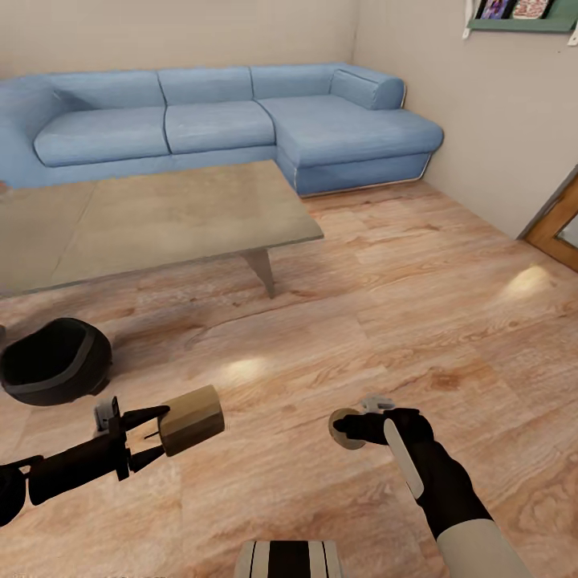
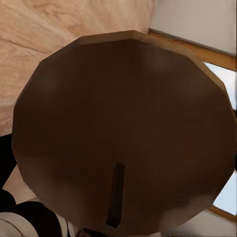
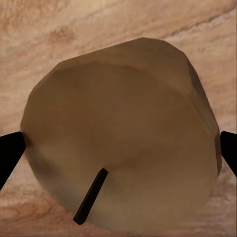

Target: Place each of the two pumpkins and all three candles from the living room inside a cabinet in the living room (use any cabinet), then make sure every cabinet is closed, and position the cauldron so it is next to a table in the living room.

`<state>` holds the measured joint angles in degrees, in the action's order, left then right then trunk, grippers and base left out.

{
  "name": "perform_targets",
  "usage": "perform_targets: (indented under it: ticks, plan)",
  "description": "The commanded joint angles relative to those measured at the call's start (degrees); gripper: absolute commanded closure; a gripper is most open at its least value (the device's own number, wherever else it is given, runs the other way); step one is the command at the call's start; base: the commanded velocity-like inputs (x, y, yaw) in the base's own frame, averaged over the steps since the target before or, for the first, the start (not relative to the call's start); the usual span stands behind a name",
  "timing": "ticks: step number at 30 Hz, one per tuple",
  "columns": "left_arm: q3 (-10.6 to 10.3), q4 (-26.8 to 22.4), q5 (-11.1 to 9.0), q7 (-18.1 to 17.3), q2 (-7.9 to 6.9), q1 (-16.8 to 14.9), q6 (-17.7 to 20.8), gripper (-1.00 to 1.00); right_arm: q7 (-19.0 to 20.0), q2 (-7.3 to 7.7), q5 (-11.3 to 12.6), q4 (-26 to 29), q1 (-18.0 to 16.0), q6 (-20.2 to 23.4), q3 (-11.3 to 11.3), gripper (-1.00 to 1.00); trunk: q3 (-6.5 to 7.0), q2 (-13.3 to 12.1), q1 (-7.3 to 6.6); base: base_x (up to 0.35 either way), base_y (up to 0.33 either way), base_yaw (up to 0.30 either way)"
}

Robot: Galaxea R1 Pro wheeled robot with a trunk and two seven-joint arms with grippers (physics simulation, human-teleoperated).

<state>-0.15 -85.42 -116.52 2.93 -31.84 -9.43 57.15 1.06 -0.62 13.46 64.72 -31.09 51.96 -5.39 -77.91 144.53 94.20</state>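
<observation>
Carrying one candle [image 1: 191, 420] clamped in left hand [image 1: 157, 437], another apparently in right hand [image 1: 347, 428]; cabinet stowing pending, cauldron [image 1: 54, 360] upright near table [image 1: 152, 217].

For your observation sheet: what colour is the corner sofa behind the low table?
Light blue: the corner sofa shows best in the head view.

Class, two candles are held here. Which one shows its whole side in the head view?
The left gripper's candle: its side faces the camera. The right gripper's candle is mostly hidden.

The wood-plank floor [image 1: 385, 321] carries a black cauldron [image 1: 52, 361] upright at lower left, the grey-topped surface [image 1: 152, 217] and the blue sofa [image 1: 217, 120] in the upper half.
</observation>
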Motion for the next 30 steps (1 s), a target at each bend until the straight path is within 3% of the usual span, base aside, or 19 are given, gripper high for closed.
perform_targets:
  ticks: [1, 30]
  plan:
    - [-0.02, -0.01, -0.81, 0.23, 0.0, -0.06, 0.15, 1.0, 0.12, 0.0, 0.08, 0.06, -0.01, 0.24, 0.03, 1.0, 0.19, 0.0, -0.04, -0.002, 0.0, 0.274]
    - [-0.03, 0.0, -0.8, 0.21, 0.01, -0.06, 0.15, 1.0, -0.15, -0.2, -0.13, 0.13, -0.02, 1.05, -0.35, 1.0, 6.38, -0.39, -0.78, 0.0, 0.0, 0.266]
